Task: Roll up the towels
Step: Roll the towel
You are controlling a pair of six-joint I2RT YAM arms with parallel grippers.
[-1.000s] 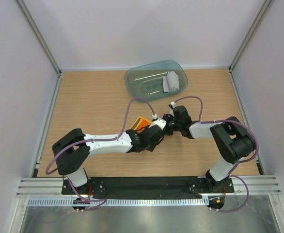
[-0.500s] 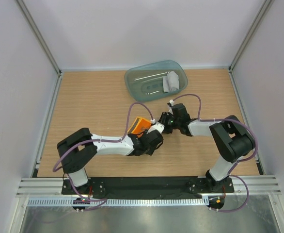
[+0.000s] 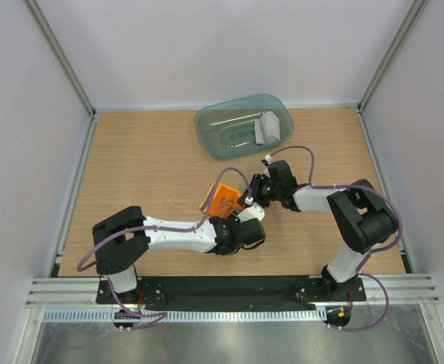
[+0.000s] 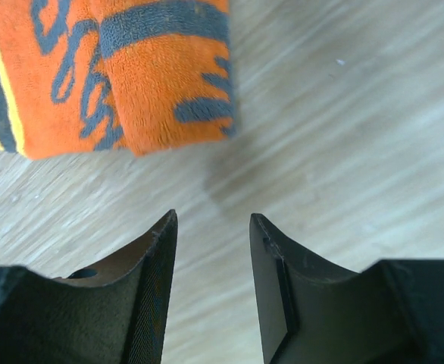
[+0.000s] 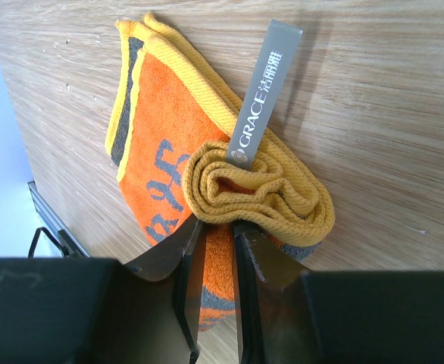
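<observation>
**One towel half rolled: keeping the coil tight**

We have the yellow-orange towel (image 5: 169,152) lying on the desk (image 3: 146,159) between the two arms. One end is wound into a loose coil and the rest lies flat and folded beside it. The grey towel (image 3: 268,127) sits well apart in the tray (image 3: 214,121) at the far edge, so we judge the orange one to be the step in hand.

The right tool (image 5: 214,231) stands at the coil's edge with its fingers close together and orange cloth showing in the narrow slot between them. We cannot tell whether it pinches that cloth or only stands over it. The left tool (image 4: 212,224) is released, with bare desk between its fingers and the rolled part of the towel just ahead of it.

To roll well, we would have the left tool press the flat tail down so it cannot slide. The right tool would then turn the coil along the desk toward that tail. The coil looks slack and lopsided, so short, firm turns seem safer than one long sweep.

We see two risks. The grey label (image 5: 261,91) sticks out of the coil and may catch a finger. The soft layers may also spring open if the pinch lets go before the tail is tucked under.
</observation>
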